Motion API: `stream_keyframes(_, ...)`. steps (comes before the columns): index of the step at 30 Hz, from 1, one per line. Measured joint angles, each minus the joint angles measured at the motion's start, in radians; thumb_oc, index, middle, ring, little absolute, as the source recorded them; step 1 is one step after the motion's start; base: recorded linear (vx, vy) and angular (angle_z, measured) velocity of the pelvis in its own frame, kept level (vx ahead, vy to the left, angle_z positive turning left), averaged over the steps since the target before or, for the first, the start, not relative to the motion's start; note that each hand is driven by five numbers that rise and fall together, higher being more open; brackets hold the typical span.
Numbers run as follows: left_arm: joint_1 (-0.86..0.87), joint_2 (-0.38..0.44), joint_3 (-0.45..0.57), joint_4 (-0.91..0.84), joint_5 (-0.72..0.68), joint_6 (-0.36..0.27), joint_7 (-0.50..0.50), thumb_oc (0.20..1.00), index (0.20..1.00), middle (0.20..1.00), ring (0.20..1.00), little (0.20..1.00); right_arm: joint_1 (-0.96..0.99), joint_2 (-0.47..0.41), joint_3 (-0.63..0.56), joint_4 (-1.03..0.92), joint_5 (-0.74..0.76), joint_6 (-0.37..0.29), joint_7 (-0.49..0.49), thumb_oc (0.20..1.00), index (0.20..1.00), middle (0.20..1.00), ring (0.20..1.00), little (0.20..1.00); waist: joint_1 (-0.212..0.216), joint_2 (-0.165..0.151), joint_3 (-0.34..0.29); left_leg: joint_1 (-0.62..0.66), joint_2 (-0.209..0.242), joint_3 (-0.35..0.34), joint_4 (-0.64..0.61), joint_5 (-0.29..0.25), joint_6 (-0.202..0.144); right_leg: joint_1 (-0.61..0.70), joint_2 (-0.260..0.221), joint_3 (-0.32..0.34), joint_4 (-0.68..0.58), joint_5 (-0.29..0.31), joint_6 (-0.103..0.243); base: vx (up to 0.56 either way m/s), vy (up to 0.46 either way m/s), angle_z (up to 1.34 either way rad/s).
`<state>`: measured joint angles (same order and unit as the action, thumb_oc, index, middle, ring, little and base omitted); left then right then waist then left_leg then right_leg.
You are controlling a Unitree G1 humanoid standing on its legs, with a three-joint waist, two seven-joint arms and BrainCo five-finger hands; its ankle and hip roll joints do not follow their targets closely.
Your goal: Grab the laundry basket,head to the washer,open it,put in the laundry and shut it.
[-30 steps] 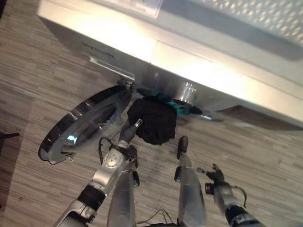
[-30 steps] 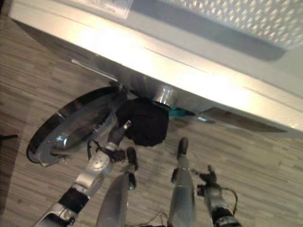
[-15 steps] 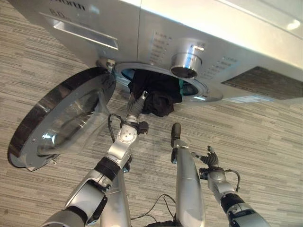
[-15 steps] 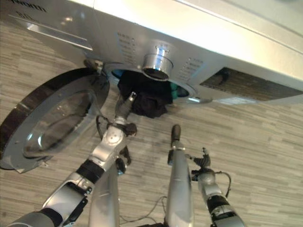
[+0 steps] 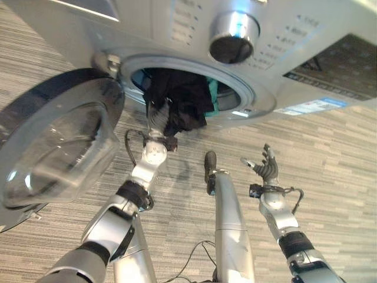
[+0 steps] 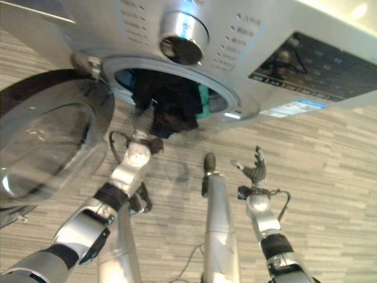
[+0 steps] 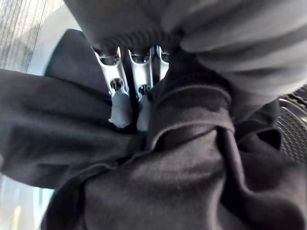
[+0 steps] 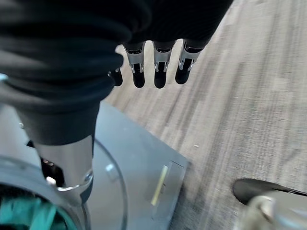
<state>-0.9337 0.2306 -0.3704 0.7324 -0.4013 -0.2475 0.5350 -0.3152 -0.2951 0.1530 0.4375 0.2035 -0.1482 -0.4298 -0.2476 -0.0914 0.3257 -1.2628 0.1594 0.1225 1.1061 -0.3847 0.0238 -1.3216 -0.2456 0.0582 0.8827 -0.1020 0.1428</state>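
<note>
At washer (image 5: 194, 35) mouth | left hand (image 7: 129, 103) fingers dug into black garment (image 5: 177, 106) hanging half inside drum, beside teal cloth (image 5: 212, 97) | soft, limp, light; take bunched folds | right hand (image 5: 263, 166) spread, empty | door (image 5: 53, 141) open

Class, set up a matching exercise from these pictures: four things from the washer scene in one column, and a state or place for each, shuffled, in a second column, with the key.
Things
1. round glass washer door
2. black garment
3. left hand
4. right hand

States or places
A. hangs half out of the drum opening
B. fingers spread, raised above the wooden floor, holding nothing
C. swung wide open
D. pressed into dark cloth at the drum mouth

Pairs: 1-C, 2-A, 3-D, 4-B
</note>
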Motion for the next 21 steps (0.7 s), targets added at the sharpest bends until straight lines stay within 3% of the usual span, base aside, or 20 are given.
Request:
stream_keyframes(4, -0.154, 0.001, 0.045, 0.075, -0.057, -0.002, 0.034, 0.2, 0.2, 0.2, 0.2, 0.2, -0.028, 0.0, 0.018, -0.05, 0.019, -0.024, -0.006, 1.0, 1.0, 1.0, 1.0, 1.0, -0.021, 0.0, -0.003, -0.04, 0.025, 0.005, 0.009, 0.0, -0.017, -0.05, 0.027, 0.009, 0.003, 0.009, 0.0, 0.05, -0.066, -0.17)
stream_keyframes(6, -0.247, 0.045, 0.051, 0.158, -0.083, -0.001, 0.051, 0.2, 0.2, 0.2, 0.2, 0.2, -0.028, -0.003, 0.046, -0.098, 0.02, -0.038, -0.004, 1.0, 1.0, 1.0, 1.0, 1.0, -0.033, 0.003, -0.006, -0.051, 0.06, 0.008, 0.026, -0.015, -0.027, -0.066, 0.061, 0.013, -0.001, 0.013, -0.003, 0.09, -0.046, -0.46)
stream_keyframes(8, -0.307, 0.141, 0.044, 0.209, -0.092, 0.001, 0.049, 0.2, 0.2, 0.2, 0.2, 0.2, -0.035, -0.015, 0.074, -0.134, 0.021, -0.052, 0.001, 1.0, 1.0, 1.0, 1.0, 1.0, -0.051, 0.003, -0.007, -0.065, 0.104, 0.001, 0.063, -0.042, -0.035, -0.079, 0.104, 0.014, 0.002, 0.022, -0.004, 0.12, -0.061, -0.65)
stream_keyframes(10, -0.409, 0.312, 0.021, 0.333, -0.09, 0.014, 0.036, 0.2, 0.2, 0.2, 0.2, 0.2, -0.03, -0.058, 0.09, -0.214, 0.021, -0.056, 0.031, 1.0, 1.0, 1.0, 1.0, 1.0, -0.067, -0.004, -0.01, -0.091, 0.19, -0.002, 0.131, -0.085, -0.045, -0.104, 0.181, 0.016, 0.013, 0.034, -0.005, 0.11, -0.117, -0.89)
stream_keyframes(13, -0.513, 0.441, 0.038, 0.371, -0.11, 0.027, 0.039, 0.2, 0.2, 0.2, 0.2, 0.2, 0.026, -0.125, 0.068, -0.253, 0.019, -0.08, 0.044, 1.0, 1.0, 1.0, 1.0, 1.0, -0.077, -0.012, -0.015, -0.124, 0.232, -0.023, 0.167, -0.111, -0.052, -0.14, 0.215, 0.007, 0.04, 0.033, -0.02, 0.08, -0.139, -0.48)
stream_keyframes(17, -0.684, 0.382, -0.009, 0.351, -0.228, 0.016, 0.049, 0.2, 0.2, 0.2, 0.2, 0.2, 0.115, -0.153, 0.06, -0.231, 0.018, -0.072, 0.041, 1.0, 1.0, 1.0, 1.0, 1.0, -0.078, -0.015, -0.018, -0.16, 0.232, -0.093, 0.171, -0.109, -0.064, -0.145, 0.21, -0.055, 0.067, -0.002, -0.055, 0.04, -0.107, 0.12)
stream_keyframes(20, -0.711, 0.345, 0.003, 0.146, -0.409, -0.123, 0.02, 0.2, 0.2, 0.2, 0.2, 0.2, 0.12, -0.154, 0.035, -0.23, 0.017, -0.058, 0.041, 1.0, 1.0, 1.0, 1.0, 1.0, -0.072, -0.017, -0.019, -0.182, 0.23, -0.112, 0.137, -0.089, -0.092, -0.15, 0.208, -0.078, 0.046, 0.005, -0.056, 0.02, -0.086, 0.1)
stream_keyframes(21, -0.711, 0.333, 0.007, 0.093, -0.442, -0.137, 0.024, 0.2, 0.2, 0.2, 0.2, 0.2, 0.12, -0.154, 0.023, -0.232, 0.017, -0.048, 0.041, 1.0, 1.0, 1.0, 1.0, 1.0, -0.069, -0.017, -0.019, -0.187, 0.23, -0.114, 0.129, -0.084, -0.1, -0.151, 0.205, -0.085, 0.038, 0.006, -0.056, 0.01, -0.086, 0.08)
